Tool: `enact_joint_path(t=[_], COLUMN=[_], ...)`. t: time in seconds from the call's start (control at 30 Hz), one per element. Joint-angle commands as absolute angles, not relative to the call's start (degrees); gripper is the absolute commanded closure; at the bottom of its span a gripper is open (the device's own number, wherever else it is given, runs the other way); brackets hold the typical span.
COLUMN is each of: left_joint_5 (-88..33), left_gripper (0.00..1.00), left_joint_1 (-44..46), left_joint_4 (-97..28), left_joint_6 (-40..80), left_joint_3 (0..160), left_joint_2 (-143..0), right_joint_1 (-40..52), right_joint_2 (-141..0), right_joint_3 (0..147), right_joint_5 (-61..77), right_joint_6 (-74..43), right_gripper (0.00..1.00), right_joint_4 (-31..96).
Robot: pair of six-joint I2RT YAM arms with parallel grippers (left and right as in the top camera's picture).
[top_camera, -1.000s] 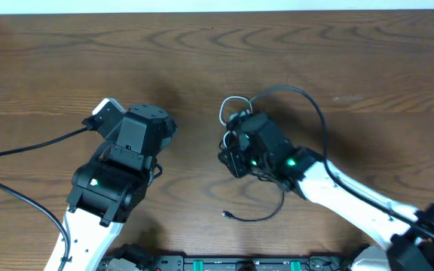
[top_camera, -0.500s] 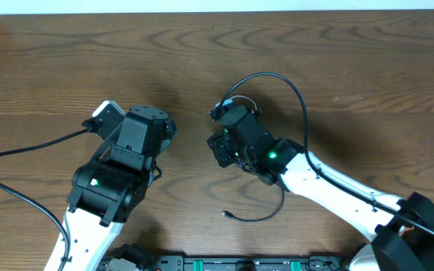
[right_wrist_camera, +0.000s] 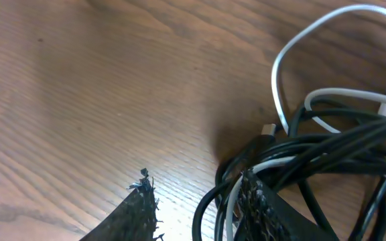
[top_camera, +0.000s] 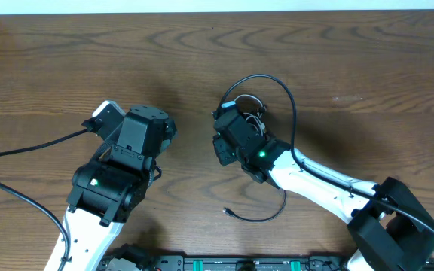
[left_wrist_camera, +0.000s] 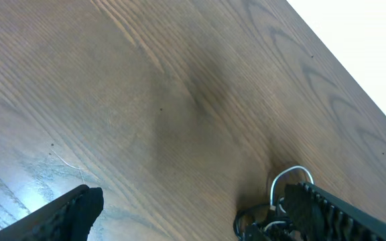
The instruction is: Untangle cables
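Cables (top_camera: 249, 107) bunched at right gripper (right_wrist_camera: 193, 191); black loop arches beyond it, plug tail (top_camera: 228, 213) on its near side points left. Gripper shifted left since earlier. Whether its jaws clamp: cannot tell. Left gripper (left_wrist_camera: 193, 214) jaws released, empty.

right arm (top_camera: 315, 181) swung in toward table centre; its elbow (top_camera: 386, 218) now shows more fully at the lower right. right gripper (right_wrist_camera: 194, 186) shifted left and slightly toward the far edge. cables (top_camera: 252, 105) bundle not carried along with it. tall black loop (top_camera: 291, 105) drawn narrower and pulled left. white loop (top_camera: 249, 98) now mostly tucked against the wrist.
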State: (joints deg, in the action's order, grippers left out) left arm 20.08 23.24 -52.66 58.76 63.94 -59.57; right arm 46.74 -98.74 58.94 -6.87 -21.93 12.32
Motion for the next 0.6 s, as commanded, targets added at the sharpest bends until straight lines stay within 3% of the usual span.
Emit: enact_joint_path(t=[0.0,0.4,0.57], left_joint_5=[21.52,21.74,21.71], left_gripper=[0.08,0.08,0.08], left_joint_1=[22.9,22.9,22.9], left_joint_4=[-53.1,-53.08,-53.1], left_joint_6=[59.46,59.44,59.44], left_joint_3=[63.96,63.96,63.96], left_joint_2=[-59.53,-59.64,-59.96], right_joint_1=[47.07,46.39,44.01], right_joint_2=[-99.33,-99.42,-100.05], right_joint_3=[60.01,59.99,59.94], right_joint_5=[-11.16,-13.58,-12.08], right_joint_6=[-24.34,-26.96,-29.36], right_gripper=[0.6,0.59,0.64], right_joint_4=[14.55,19.53,22.04])
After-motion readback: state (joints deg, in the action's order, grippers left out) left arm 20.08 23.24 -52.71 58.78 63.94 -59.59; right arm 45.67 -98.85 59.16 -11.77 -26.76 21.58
